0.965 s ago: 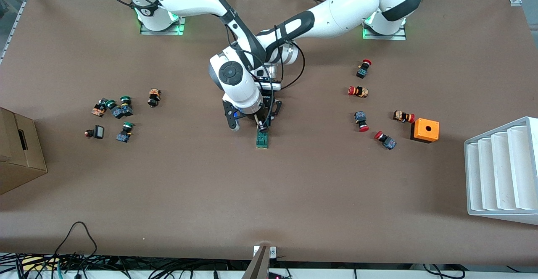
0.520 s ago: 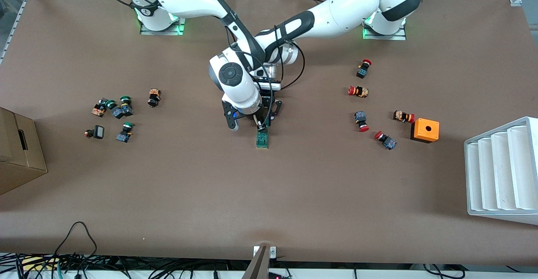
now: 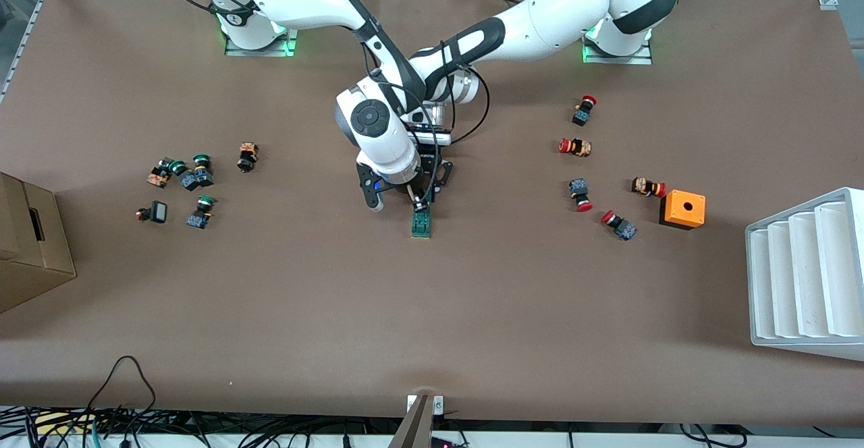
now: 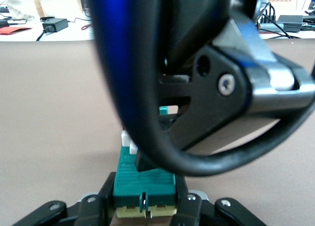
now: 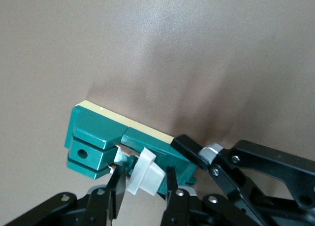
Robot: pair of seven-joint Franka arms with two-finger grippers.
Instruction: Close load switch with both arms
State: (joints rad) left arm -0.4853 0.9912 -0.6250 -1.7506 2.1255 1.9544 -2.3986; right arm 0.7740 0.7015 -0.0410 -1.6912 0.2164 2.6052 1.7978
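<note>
Load switch (image 3: 421, 222) lying flat at the middle of the desk (image 3: 472, 313), green body with a white tab (image 5: 145, 173).

Left pincer (image 4: 145, 206) low at the switch end farther from the front camera, fingers (image 4: 106, 199) closed in on the two sides of the green body, gripping it.

Right pincer (image 5: 142, 189) also down on the switch, just beside the left one, its two fingers (image 5: 117, 191) narrowly apart with the white tab between them, not yet gripped.

Red-capped buttons (image 3: 579, 195) and an orange box (image 3: 683, 209) toward the left arm's end of the desk, green-capped buttons (image 3: 196, 175) toward the right arm's end, all well apart from the switch.
</note>
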